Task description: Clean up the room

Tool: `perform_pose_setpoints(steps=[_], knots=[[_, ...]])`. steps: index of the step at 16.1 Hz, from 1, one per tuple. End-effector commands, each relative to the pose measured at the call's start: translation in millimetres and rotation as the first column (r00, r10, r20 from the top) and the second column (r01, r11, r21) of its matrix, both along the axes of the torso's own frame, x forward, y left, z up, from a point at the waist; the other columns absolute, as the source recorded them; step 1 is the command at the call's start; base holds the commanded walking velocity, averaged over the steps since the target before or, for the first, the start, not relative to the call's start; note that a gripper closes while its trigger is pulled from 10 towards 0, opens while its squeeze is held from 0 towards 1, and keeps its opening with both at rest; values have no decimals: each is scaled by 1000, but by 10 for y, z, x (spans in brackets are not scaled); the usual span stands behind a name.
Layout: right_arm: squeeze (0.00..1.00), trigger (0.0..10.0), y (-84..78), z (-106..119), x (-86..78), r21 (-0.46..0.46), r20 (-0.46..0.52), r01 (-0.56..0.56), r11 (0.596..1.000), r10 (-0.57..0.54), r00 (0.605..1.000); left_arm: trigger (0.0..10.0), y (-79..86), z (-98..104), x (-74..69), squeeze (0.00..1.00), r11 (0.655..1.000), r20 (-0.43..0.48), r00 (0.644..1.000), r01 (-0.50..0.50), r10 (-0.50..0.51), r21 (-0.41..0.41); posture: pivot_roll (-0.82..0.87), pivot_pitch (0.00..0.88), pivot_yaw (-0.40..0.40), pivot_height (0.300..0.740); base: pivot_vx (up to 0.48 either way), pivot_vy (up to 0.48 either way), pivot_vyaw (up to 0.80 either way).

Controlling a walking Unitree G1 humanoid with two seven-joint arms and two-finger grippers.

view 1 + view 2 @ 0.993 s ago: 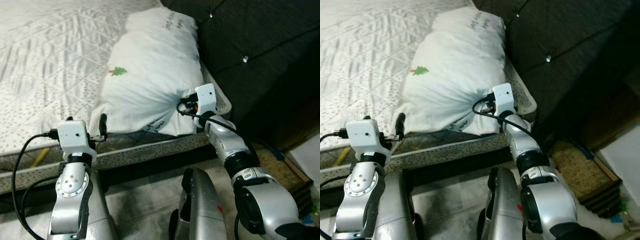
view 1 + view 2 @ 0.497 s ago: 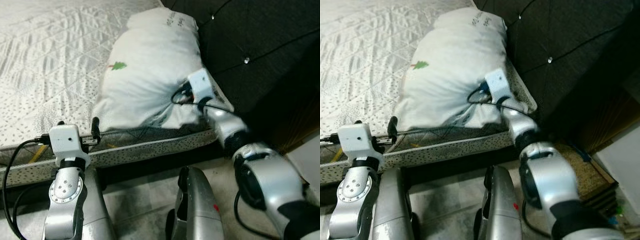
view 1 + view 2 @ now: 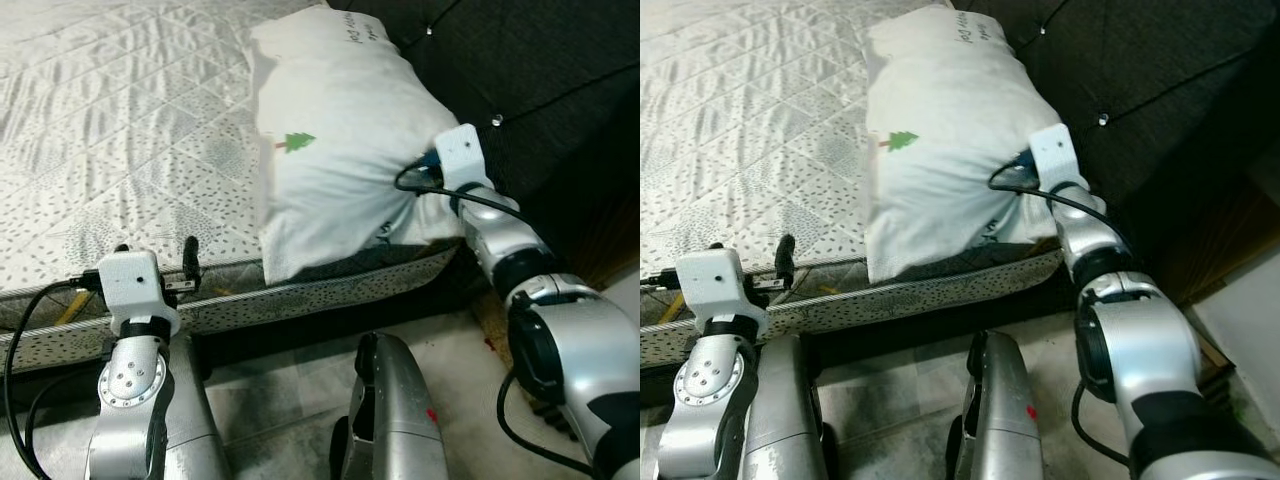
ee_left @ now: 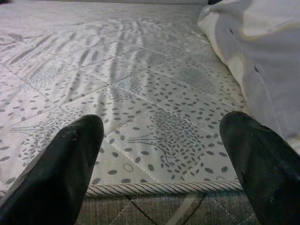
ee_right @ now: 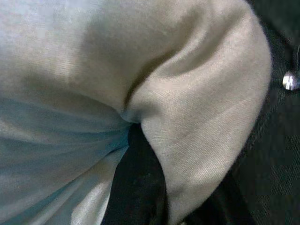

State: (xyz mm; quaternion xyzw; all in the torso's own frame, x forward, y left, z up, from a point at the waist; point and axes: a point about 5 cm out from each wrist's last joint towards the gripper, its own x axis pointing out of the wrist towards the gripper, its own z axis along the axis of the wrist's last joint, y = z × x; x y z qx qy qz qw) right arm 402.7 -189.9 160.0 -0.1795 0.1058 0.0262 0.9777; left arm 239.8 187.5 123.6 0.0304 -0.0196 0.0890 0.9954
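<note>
Now right fingers (image 5: 136, 187) pinch the pillow (image 3: 340, 150) on the bed (image 3: 120, 150); left fingers (image 4: 65, 173) gape, empty.

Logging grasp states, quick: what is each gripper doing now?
Left gripper: open, holding nothing, over the mattress edge.
Right gripper: shut on the white pillow.

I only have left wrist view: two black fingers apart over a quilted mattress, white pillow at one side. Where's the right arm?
Observer: The right gripper is pressed into the white pillow, on its side nearest the dark tufted headboard.
Operator: Actually gripping it?
Observer: Yes. In the right wrist view the fabric is bunched around a black finger.
Operator: Where does my left gripper sit?
Observer: The left gripper hovers at the mattress edge, fingers open, apart from the pillow.
</note>
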Motion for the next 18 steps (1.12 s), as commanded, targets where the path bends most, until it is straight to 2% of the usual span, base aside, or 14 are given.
perform_pose_setpoints(steps=[1, 2, 5, 6, 7, 8, 9, 10, 12, 15, 18], knots=[[0, 0, -232, 12, -33, 34, 15, 97, 995, -98, 995, 10000, -18, 5, 3, 0, 1000, -5, 1000, 5, -5, 6, 92, 104, -141, 499, 0, 0, 0], [0, 0, -184, -63, -53, 61, -2, 81, 995, -81, 997, 10000, -35, 6, 10, 0, 1000, -5, 1000, 10, -10, 6, 91, 103, -139, 499, 0, 0, 0], [0, 0, 177, -291, -102, 118, -42, -1, 993, 6, 999, 10000, -53, 28, 50, 0, 1000, 2, 1000, 19, -19, 8, 96, 100, -133, 499, 0, 0, 0], [0, 9608, 283, -311, -105, 105, -38, -28, 994, 32, 999, 10000, -43, 39, 52, 0, 1000, 5, 1000, 17, -17, 9, 101, 98, -135, 499, 0, 0, 0], [0, 10000, 354, -319, -108, 112, -32, -50, 992, 54, 998, 10000, -35, 47, 48, 0, 1000, 7, 1000, 15, -16, 8, 104, 97, -136, 499, 0, 0, 0], [0, 10000, 416, -290, -101, 183, -8, -73, 980, 75, 997, 10000, -34, 49, 39, 0, 1000, 8, 1000, 16, -17, 7, 106, 96, -137, 499, 0, 0, 0], [1000, 10000, 446, -255, -95, 218, 22, -93, 971, 90, 996, 10000, -39, 44, 32, 0, 1000, 8, 1000, 19, -19, 6, 104, 96, -136, 499, 0, 0, 0], [1000, 10000, 465, -172, -83, 257, 88, -129, 958, 110, 990, 10000, -48, 39, 39, 0, 1000, 7, 1000, 22, -22, 3, 97, 94, -135, 499, 0, 0, 0], [1000, 10000, 415, -128, -74, 251, 116, -113, 961, 86, 989, 10000, -61, 39, 63, 0, 1000, 8, 1000, 26, -26, -1, 84, 90, -130, 499, 0, 0, 0], [1000, 10000, 110, -150, -130, 205, 142, -29, 978, 0, 990, 10000, -84, 56, 110, 0, 999, 14, 999, 47, -47, -9, 51, 78, -110, 499, 0, 0, 0], [1000, 10000, -41, -329, -291, 233, 129, -6, 972, -25, 991, 10000, -75, 22, 92, 0, 998, 3, 998, 64, -64, -9, 34, 65, -103, 499, 0, 0, 0]])
